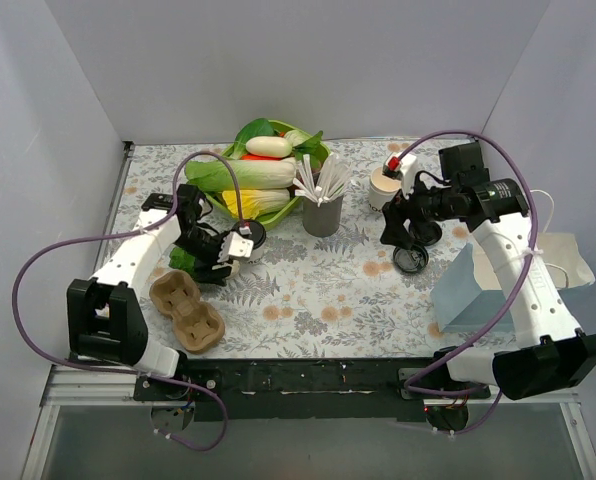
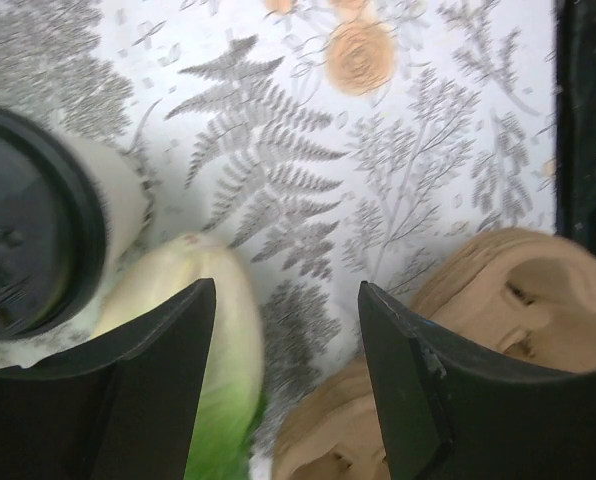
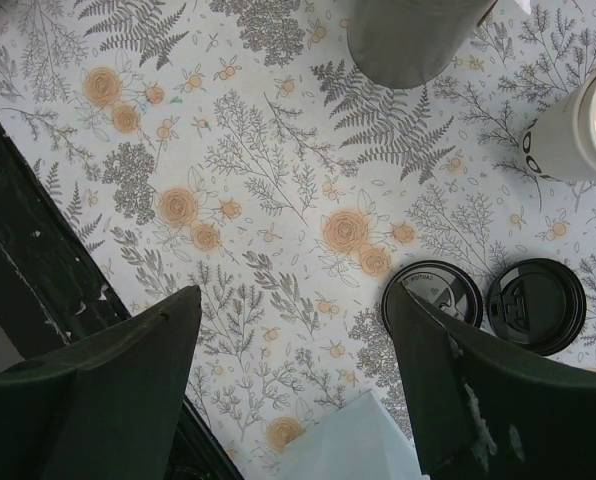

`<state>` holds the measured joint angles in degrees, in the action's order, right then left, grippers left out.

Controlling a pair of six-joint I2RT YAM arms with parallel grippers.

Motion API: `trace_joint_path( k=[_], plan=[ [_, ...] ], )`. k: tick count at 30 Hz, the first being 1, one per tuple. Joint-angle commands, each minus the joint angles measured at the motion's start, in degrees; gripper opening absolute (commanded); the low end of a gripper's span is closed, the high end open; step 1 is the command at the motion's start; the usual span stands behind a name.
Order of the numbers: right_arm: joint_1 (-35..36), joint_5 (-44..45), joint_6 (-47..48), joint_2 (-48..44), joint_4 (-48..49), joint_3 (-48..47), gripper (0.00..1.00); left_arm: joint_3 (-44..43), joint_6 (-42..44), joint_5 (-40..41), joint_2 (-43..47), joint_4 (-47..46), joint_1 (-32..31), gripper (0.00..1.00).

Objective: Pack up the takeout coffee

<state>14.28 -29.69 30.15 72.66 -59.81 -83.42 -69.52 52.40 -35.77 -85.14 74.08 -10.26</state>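
left gripper: its fingers stand wide apart with nothing between them but floral cloth, the edge of a leaf and part of a carrier. its left finger hangs over a pale green leaf; contact cannot be told. the lidded cup, cream with a black lid on, is at the left edge of the wrist view, just beside that finger. a tan carrier fills the lower right, behind the other finger.

right gripper: also spread wide and empty, above bare cloth. its right finger overlaps the edge of one loose lid; a second lid lies just beside the first, at the lower right. the open cup, cream with dark lettering, stands at the right edge, apart from both lids. a grey cup is at the top edge and a pale blue bag at the bottom.

from above, the lidded cup is left of centre and the open cup upper right.
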Motion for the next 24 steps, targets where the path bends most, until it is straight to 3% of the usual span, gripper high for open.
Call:
trace_joint_path(
  k=[1, 8, 13, 24],
  plan=[
    [0.13, 0.42, -0.71, 1.86, 1.98, -1.92, 0.82, 5.52, -4.66, -5.18, 2.62, -4.81, -1.69, 0.59],
    [0.04, -0.01, -0.71, 4.77, 1.54, -4.12, 0.82, 5.17, -19.16, -6.25, -3.18, -14.47, -2.22, 0.58],
    [0.04, -0.02, -0.36, 6.17, 1.54, -4.74, 0.83, 7.20, -27.25, 6.99, -2.40, -22.48, -1.26, 0.62],
    [0.13, 1.04, -0.09, 5.39, 2.33, -3.51, 0.83, 0.18, -27.17, 19.95, -2.22, -30.14, 18.69, 0.55]
  ],
)
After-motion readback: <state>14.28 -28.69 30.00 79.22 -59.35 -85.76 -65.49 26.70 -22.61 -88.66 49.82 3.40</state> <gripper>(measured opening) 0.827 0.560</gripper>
